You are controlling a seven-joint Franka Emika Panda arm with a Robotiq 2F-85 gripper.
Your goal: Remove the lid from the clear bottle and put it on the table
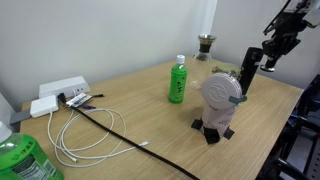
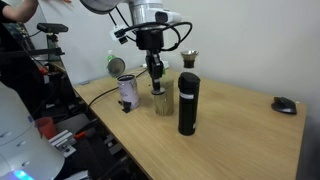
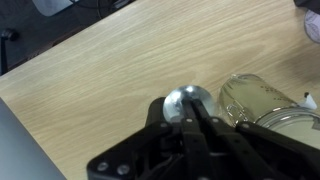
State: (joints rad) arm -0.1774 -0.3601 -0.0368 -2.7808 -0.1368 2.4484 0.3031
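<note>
In the wrist view my gripper [image 3: 190,110] is shut on the lid [image 3: 186,100], a small round cap that looks shiny grey here. It is held well above the table [image 3: 100,70]. The clear bottle [image 3: 255,95] stands right beside the jaws, apart from the lid. In an exterior view the gripper [image 2: 155,72] hangs close to the clear bottle [image 2: 163,97], left of a black flask. In an exterior view the gripper [image 1: 272,58] is at the far right, and the clear bottle [image 1: 225,72] is mostly hidden behind a grey object.
A black flask [image 2: 187,102] stands next to the clear bottle. A green bottle with a white cap [image 1: 178,80], a can with its round lid open, a dark-topped glass at the back [image 1: 205,45], a mouse [image 2: 285,103] and cables [image 1: 90,120] are on the table.
</note>
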